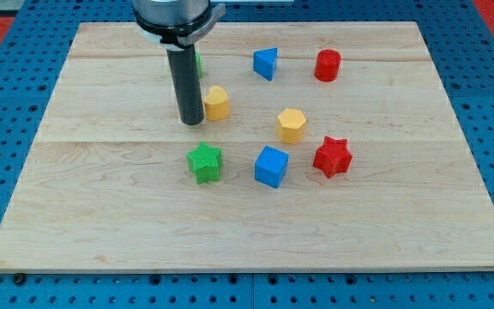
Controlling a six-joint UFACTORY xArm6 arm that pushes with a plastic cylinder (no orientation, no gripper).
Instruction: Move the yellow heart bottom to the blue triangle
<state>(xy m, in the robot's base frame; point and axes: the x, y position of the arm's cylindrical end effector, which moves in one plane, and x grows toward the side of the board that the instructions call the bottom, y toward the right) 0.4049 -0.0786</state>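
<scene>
The yellow heart (217, 103) sits on the wooden board (101, 197), just beside your tip (192, 122) on its right side, touching or nearly so. The blue triangle (266, 63) lies further right and toward the view's top, well apart. There is no claw here, only a bare rod, so nothing is grasped. A green block (199, 63) peeks from behind the rod. Below your tip are a green star (204, 162), a blue cube (271, 166), a yellow hexagon (291, 125) and a red star (332, 156); a red cylinder (328, 65) is far right. An off-centre push may spin the heart away or into the hexagon.
</scene>
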